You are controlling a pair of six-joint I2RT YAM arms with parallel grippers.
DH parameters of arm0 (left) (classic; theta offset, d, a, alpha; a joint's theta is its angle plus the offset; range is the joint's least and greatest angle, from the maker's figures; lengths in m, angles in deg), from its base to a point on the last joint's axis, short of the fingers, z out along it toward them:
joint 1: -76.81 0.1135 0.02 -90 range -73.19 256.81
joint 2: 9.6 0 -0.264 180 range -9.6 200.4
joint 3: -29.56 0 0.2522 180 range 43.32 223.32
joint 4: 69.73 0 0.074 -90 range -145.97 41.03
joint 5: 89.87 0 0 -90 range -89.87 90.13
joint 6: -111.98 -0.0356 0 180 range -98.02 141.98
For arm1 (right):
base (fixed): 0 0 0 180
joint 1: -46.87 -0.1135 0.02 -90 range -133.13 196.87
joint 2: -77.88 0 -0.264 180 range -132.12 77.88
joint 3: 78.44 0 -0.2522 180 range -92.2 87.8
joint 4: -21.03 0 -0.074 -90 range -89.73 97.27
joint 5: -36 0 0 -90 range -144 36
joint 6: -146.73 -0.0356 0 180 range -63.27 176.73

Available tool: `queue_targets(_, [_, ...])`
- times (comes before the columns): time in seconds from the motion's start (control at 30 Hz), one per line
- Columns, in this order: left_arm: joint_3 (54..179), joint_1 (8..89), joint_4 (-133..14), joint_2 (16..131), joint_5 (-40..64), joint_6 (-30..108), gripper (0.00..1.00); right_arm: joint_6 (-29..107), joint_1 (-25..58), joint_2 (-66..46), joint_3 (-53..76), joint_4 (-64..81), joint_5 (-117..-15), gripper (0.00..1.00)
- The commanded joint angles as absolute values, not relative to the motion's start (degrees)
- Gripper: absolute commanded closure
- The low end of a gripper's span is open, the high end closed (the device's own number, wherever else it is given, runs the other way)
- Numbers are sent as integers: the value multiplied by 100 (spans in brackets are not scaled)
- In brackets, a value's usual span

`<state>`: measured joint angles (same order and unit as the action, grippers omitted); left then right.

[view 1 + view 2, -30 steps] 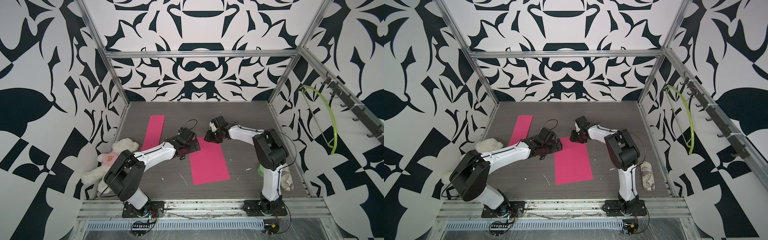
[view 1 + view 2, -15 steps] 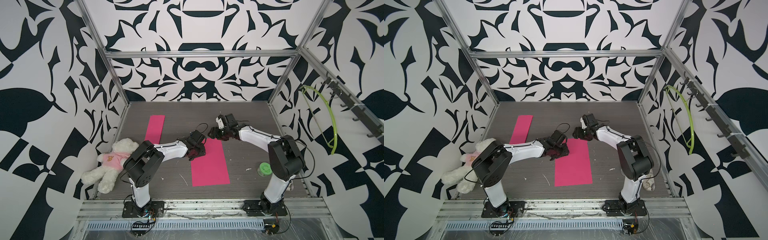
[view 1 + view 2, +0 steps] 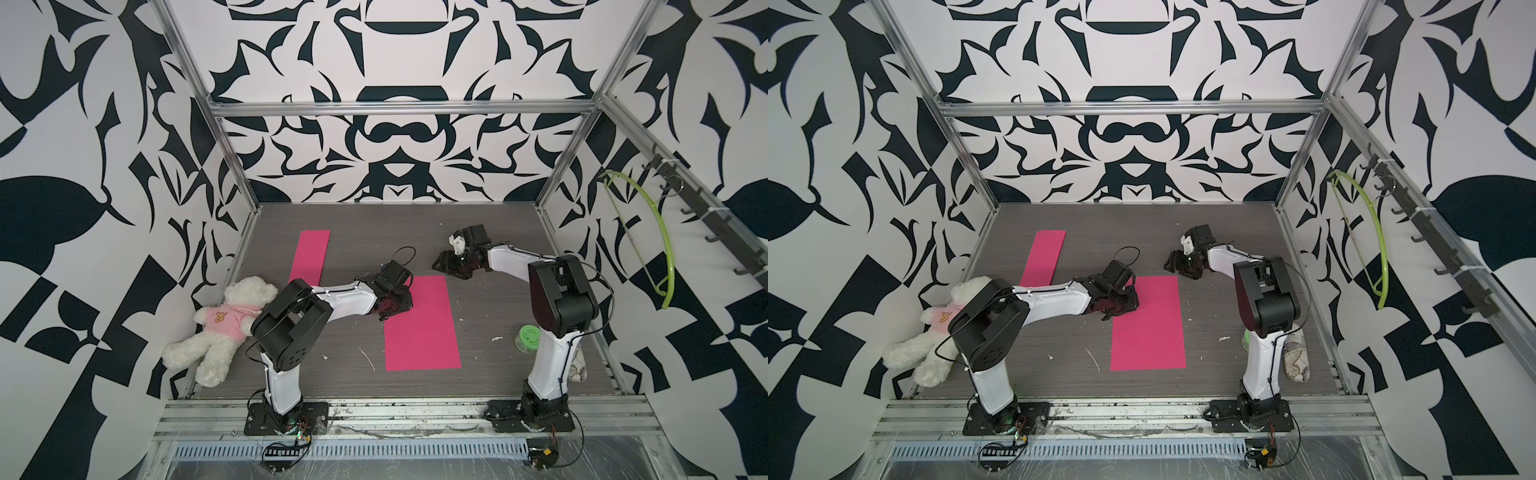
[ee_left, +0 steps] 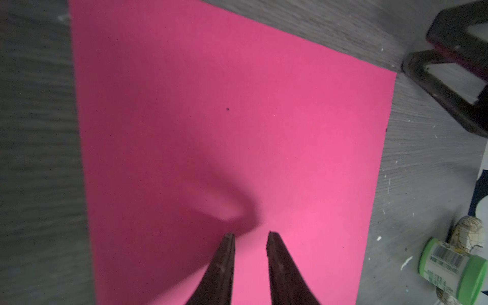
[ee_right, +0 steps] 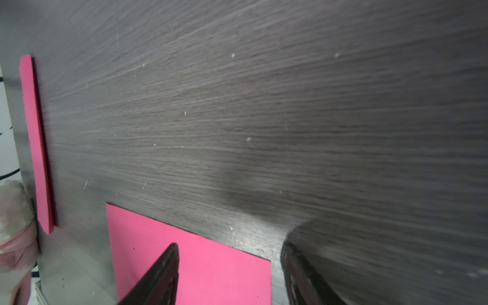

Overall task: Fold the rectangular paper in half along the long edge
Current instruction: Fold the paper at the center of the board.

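The worktop (image 3: 490, 232) was grey wood grain with small white specks. Walls (image 3: 395, 145) with a black and white pattern closed it in, set in a metal frame (image 3: 399, 109).

At the left edge lay a teddy bear (image 3: 224, 328), and behind it a narrow pink strip (image 3: 311, 257). The left end effector (image 4: 250, 235) was low over the left long edge of the paper (image 3: 422, 328), near its far end. Its jaws stood only a little apart, with nothing between them. The paper lay flat and unfolded in the middle of the worktop, with its long edges running from front to back. The right end effector (image 5: 230, 244) was at the paper's far right corner, with jaws wide apart and empty. Further right stood a green jar (image 3: 527, 337), and a green hanger (image 3: 660, 249) hung on the right wall.

One second before, the left end effector was beside the paper's far left corner, with jaws much wider. The right one had shifted slightly to the right. The bear and the jar, then partly hidden by the arms, were now in view. The paper had turned slightly.
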<state>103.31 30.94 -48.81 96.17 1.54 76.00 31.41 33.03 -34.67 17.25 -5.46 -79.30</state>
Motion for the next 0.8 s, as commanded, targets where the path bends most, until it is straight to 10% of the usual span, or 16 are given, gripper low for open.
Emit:
queue_targets(0.0, [10205, 3093, -4516, 9868, 136, 7628, 73, 3213, 3290, -3422, 1834, -524, -8247, 37])
queue_targets(0.77, [9886, 3151, -4601, 10156, 208, 8447, 73, 2866, 3284, -2109, 3685, 62, -8987, 34])
